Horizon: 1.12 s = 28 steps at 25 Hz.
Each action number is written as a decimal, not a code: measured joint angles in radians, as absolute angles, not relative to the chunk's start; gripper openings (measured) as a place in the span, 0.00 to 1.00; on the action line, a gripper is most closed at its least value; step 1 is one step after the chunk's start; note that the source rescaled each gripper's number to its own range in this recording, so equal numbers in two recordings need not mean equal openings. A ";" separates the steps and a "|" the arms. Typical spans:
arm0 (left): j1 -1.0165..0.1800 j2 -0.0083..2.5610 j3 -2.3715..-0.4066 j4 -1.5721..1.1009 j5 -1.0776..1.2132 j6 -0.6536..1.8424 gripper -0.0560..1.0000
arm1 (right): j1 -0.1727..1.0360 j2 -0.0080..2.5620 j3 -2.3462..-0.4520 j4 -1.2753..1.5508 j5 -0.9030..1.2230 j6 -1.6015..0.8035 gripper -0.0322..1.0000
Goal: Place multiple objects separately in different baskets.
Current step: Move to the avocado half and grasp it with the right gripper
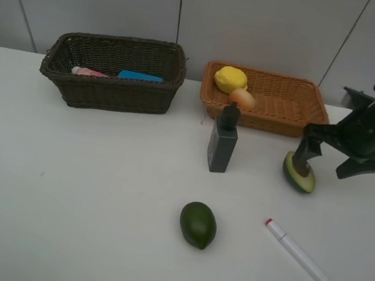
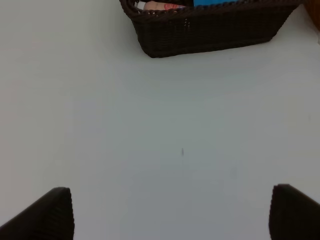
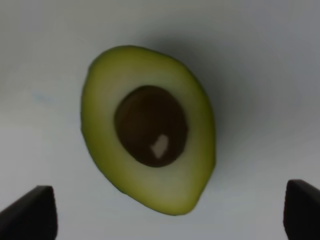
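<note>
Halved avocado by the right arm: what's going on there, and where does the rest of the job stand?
The right gripper hangs over the halved avocado, jaws open, nothing gripped. The left gripper is open over bare table near the dark brown basket, which holds the pink bottle and a blue item. The lemon and peach lie in the orange-tan basket. The dark grey bottle, whole avocado and white marker wait on the table.

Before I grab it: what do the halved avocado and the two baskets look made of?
Halved avocado: likely a plastic or foam replica; uniform smooth flesh, glossy pit with one highlight. Dark brown basket: woven wicker or wicker-look plastic, matte; ribbed weave visible. Orange-tan basket: same woven build, slight sheen; fibre or plastic unclear.
</note>
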<state>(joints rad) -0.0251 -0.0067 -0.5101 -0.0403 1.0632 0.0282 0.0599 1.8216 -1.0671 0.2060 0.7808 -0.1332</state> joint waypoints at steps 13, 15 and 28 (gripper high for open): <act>-0.025 -0.007 -0.510 -0.040 1.063 0.028 1.00 | 0.089 1.966 -1.079 0.182 0.655 -0.137 1.00; -0.025 -0.007 -0.510 -0.040 1.063 0.028 1.00 | 0.089 1.987 -1.079 0.181 0.650 -0.137 1.00; -0.025 -0.007 -0.510 -0.040 1.063 0.028 1.00 | 0.090 1.994 -1.088 0.125 0.641 -0.144 0.58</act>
